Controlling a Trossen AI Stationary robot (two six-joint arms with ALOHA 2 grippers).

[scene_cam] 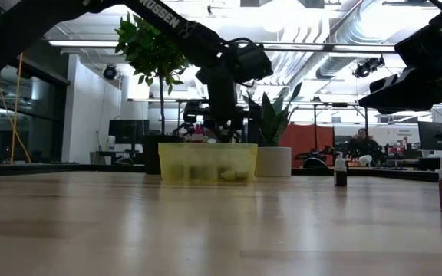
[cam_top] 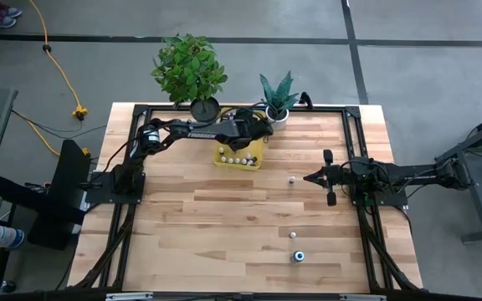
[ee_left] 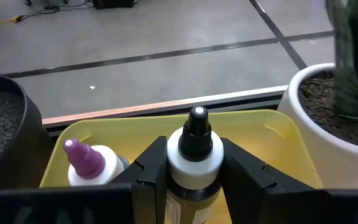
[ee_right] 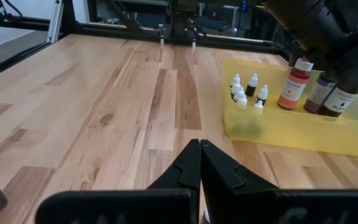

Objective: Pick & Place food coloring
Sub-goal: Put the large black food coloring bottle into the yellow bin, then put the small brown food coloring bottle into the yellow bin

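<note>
A yellow bin (cam_top: pixel 239 154) stands at the table's far middle, in front of two plant pots. Inside it are several tiny food coloring bottles (ee_right: pixel 247 90), a red one (ee_right: pixel 296 84), a dark one (ee_right: pixel 320 93) and a purple-capped one (ee_left: pixel 84 160). My left gripper (ee_left: pixel 194 171) hangs over the bin's far part (cam_top: pixel 256 134), shut on a bottle with a white collar and black tip (ee_left: pixel 195 134). My right gripper (ee_right: pixel 199 152) waits shut at the table's right (cam_top: pixel 308 177). Three more bottles stand on the table (cam_top: pixel 292 178), (cam_top: pixel 292 235), (cam_top: pixel 298 257). My left gripper pinches the bottle's white collar (ee_left: pixel 176 165), just under the black tip, between its two fingers (ee_left: pixel 151 171). The fingers slant down toward the table's far edge. The bottle stands upright with its lower part inside the yellow bin; I cannot tell whether its base rests on the bin's floor.
A black pot with a leafy plant (cam_top: pixel 204 109) and a white pot (ee_left: pixel 328 124) stand right behind the bin. A dark frame (cam_top: pixel 141 109) runs round the table. The bare wooden top spreads toward the near edge (cam_top: pixel 224 234).
</note>
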